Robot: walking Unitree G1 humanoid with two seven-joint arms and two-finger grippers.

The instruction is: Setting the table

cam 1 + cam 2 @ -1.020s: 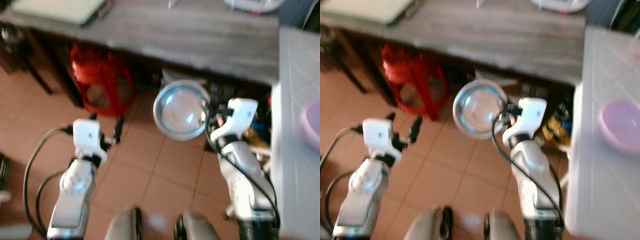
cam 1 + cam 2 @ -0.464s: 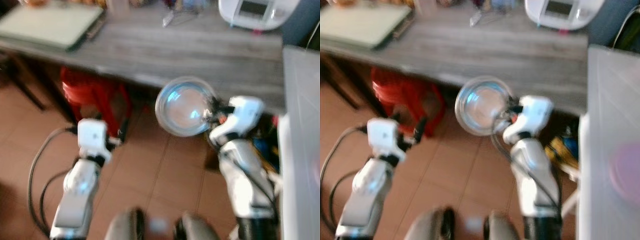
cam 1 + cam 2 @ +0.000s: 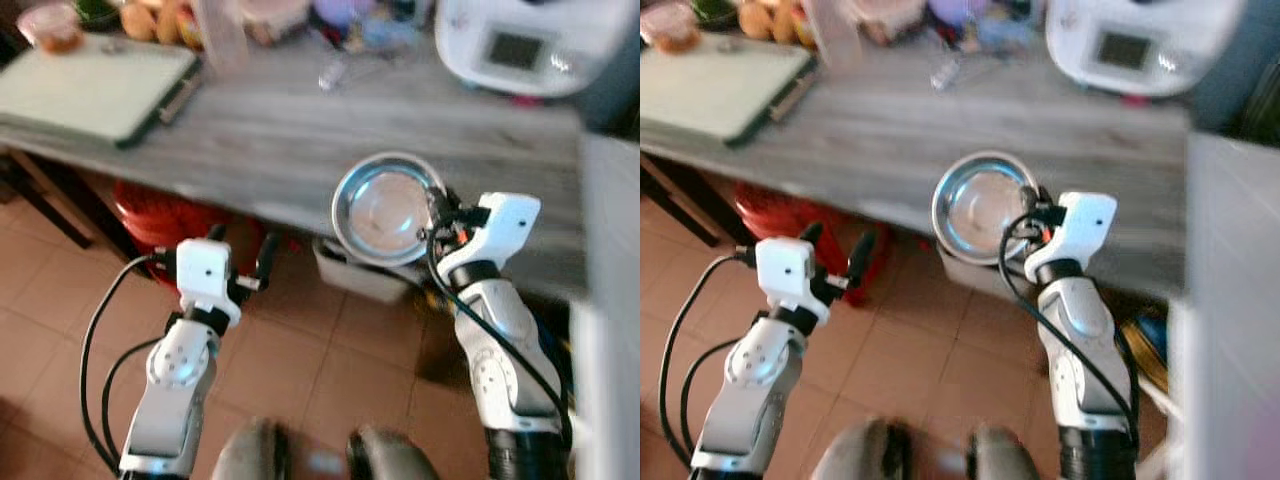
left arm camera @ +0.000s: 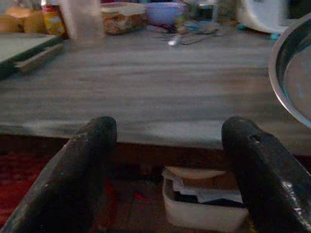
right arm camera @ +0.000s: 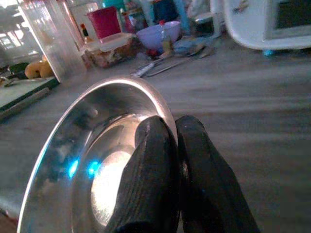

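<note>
Right gripper (image 3: 1028,212) has its fingers pinched on the rim of the steel bowl (image 3: 385,208), holding it tilted over the near edge of the grey table (image 3: 280,130), likely so it can be set down flat there. Left gripper (image 3: 243,262) is at about table height, fingers spread, holding nothing.

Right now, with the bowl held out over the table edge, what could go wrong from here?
The right gripper pinches the steel bowl only at its rim, so it could swing or slip out. The bowl hangs tilted by the wooden table edge, so a low approach might knock it. The head views are blurred, so judging the placement spot may be unreliable.
</note>
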